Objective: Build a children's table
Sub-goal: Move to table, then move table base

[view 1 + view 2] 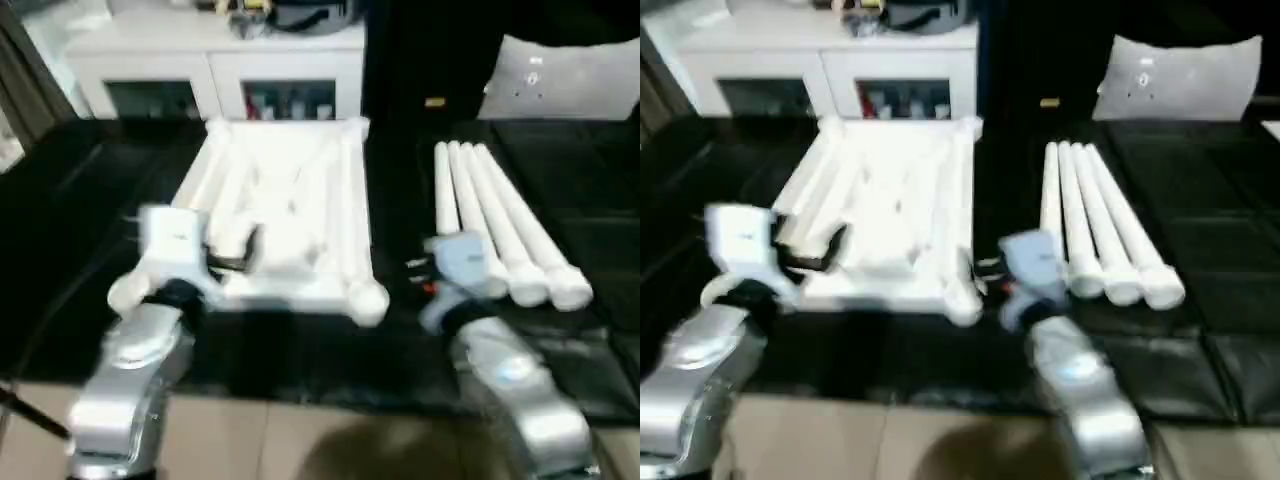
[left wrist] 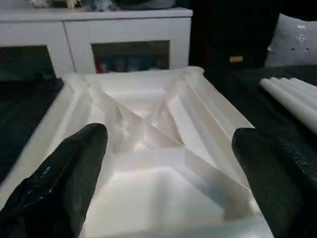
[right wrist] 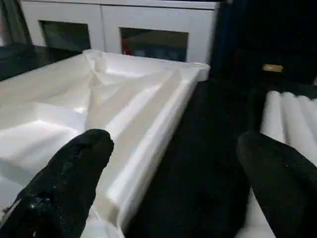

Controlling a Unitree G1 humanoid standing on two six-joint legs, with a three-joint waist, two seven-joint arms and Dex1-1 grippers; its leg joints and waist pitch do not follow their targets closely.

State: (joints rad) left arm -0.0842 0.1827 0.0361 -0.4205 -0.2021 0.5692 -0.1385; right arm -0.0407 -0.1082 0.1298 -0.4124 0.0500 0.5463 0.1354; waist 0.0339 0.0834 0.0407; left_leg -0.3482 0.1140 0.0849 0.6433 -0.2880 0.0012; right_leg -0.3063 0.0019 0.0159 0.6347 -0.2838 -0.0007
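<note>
The children's table lies in parts on a black mat. Its white square top is upside down, ribs and raised rim showing, with a round corner socket at the near right. Several white tapered legs lie side by side to its right. My left gripper is open over the top's near left part, with nothing between its fingers. Between the top's right rim and the legs, my right gripper is open above the mat, also holding nothing.
A white cabinet with glass doors stands behind the top. A grey-white cushion rests at the back right. The black mat spreads to both sides, and beige floor shows along the near edge.
</note>
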